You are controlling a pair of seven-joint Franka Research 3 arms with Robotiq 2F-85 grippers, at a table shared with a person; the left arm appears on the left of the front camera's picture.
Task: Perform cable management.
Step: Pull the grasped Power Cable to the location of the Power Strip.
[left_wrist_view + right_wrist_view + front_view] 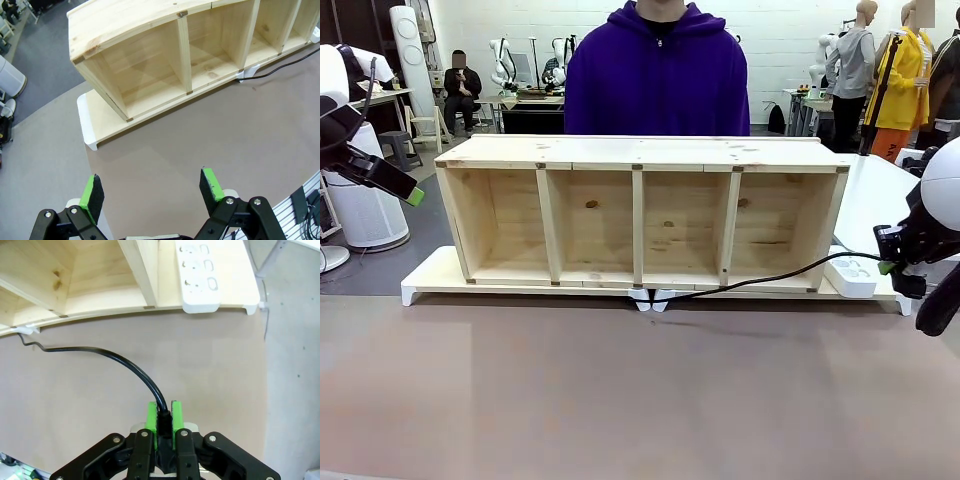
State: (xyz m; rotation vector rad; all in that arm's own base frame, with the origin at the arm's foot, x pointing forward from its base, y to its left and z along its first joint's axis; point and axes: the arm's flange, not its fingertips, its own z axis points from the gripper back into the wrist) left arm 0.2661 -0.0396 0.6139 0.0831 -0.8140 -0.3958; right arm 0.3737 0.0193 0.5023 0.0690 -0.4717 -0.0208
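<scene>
Front view: the left gripper [411, 196] hangs raised beside the wooden shelf's [640, 152] left end. The right gripper [894, 265] is raised too, near the power strip [850, 276].

Left wrist view: its pads [92, 192] stand well apart above the table [200, 145].

Right wrist view: the pads [150, 416] are clamped on the cable [125, 361], thin and black, which curves back to the shelf base.

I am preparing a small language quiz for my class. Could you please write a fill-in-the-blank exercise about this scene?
1. The right gripper is shut on the thin black ____.
2. The jaws of the left gripper are ____.
3. The wooden shelf has ____ compartments.
Missing words: cable; open; four.
</scene>
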